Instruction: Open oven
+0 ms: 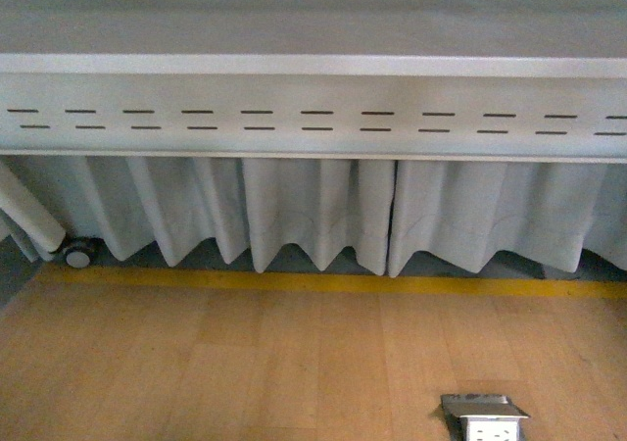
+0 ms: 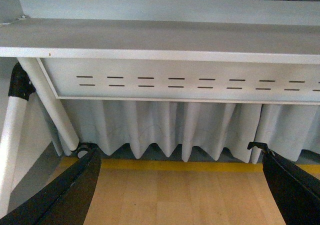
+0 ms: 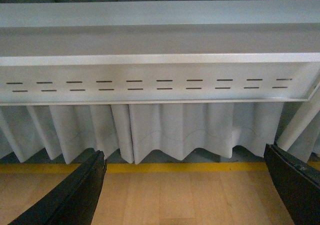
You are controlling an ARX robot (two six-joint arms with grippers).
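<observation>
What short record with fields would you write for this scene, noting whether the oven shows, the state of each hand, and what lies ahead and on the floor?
oven: not seen in any view
left hand: open, holding nothing
right hand: open, holding nothing
ahead: grey slotted panel, with a pleated curtain hanging below it
floor: wooden floor, crossed by a yellow line near the curtain
on floor: metal socket box, lid raised
far left: caster wheel

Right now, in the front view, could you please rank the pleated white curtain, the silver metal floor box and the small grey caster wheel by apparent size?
Largest: the pleated white curtain.
Next: the silver metal floor box, though nearer the camera and cropped.
Smallest: the small grey caster wheel.
</observation>
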